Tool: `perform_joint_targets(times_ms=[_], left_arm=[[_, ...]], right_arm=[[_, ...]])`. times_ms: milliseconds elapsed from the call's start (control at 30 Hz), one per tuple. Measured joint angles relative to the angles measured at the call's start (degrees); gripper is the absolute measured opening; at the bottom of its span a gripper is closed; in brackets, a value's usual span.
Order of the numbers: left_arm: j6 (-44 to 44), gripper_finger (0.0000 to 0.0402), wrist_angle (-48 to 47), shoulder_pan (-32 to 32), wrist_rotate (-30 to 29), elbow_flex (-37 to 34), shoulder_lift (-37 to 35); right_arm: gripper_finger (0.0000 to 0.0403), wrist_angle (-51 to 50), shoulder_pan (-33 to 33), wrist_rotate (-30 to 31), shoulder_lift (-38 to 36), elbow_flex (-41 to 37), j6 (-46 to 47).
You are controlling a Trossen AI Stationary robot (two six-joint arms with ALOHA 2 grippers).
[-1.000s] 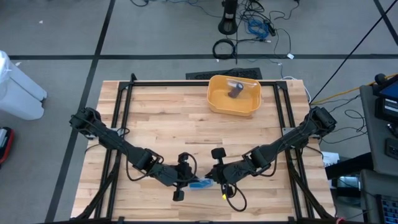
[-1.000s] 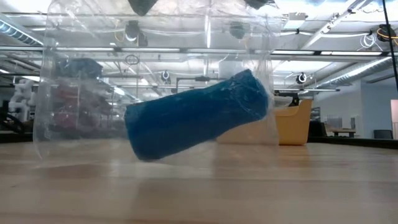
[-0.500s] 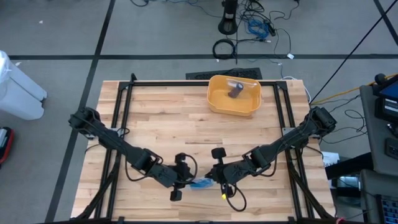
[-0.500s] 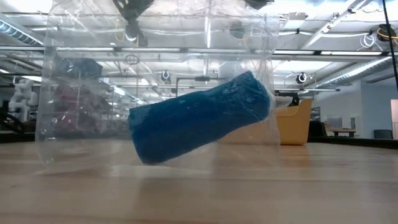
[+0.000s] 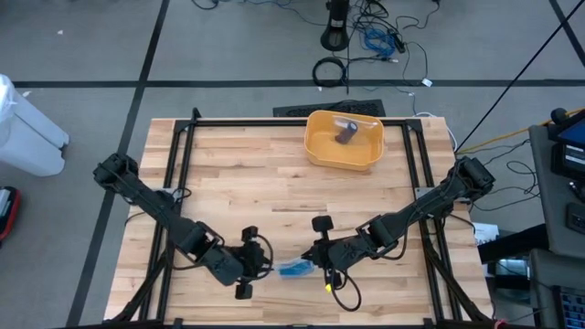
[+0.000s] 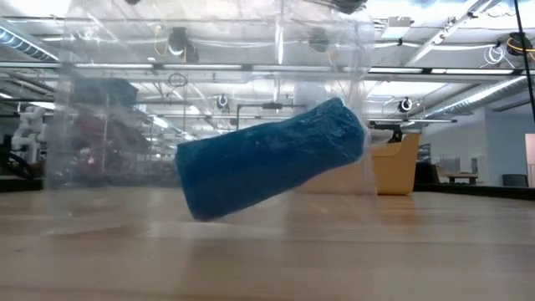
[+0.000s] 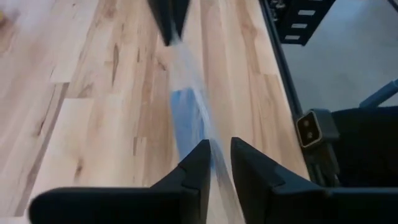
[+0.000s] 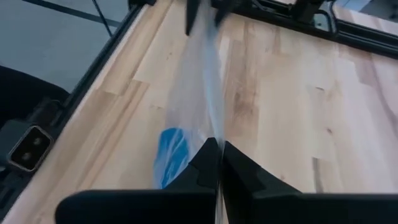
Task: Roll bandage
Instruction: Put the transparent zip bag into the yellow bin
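Left gripper point(image 5: 259, 263) sits well above the table near its front edge, and in its wrist view its fingers point(image 7: 198, 167) stand slightly parted around the edge of the clear plastic bag point(image 6: 209, 117); whether they actually pinch it, I cannot tell. Between the two arms hangs the blue bandage roll point(image 5: 294, 269), tilted inside that bag. Over to the right gripper point(image 5: 317, 260), its fingers pressed tight together on the bag's other edge, film running straight up from between them in its wrist view. The danger, as I judge it: if the left's loose hold slips, the bag swings from one corner and the roll tumbles sideways. Only the low view shows the roll's tilt, lifted off the wood; both it and the high view place the orange bin point(image 5: 344, 141) far back.
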Motion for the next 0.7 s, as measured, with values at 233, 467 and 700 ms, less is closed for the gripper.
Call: perform_joint_targets(times_ms=[233, 467, 700], left_arm=[[0.0, 0.0021, -1.8, -2.7, -0.8, 0.0, -0.6], [-2.8, 0.0004, -4.7, -2.8, -2.3, 0.0, -0.6], [-3.0, 0.0002, -5.3, -2.8, -3.7, 0.0, -0.5]], right_arm=[[0.0000, 0.0, 0.0, 2.0, 0.0, 0.0, 0.2], [0.0000, 0.0, 0.1, 2.0, 0.0, 0.0, 0.8], [0.0000, -0.2, 0.5, 1.7, 0.0, 0.0, 0.8]])
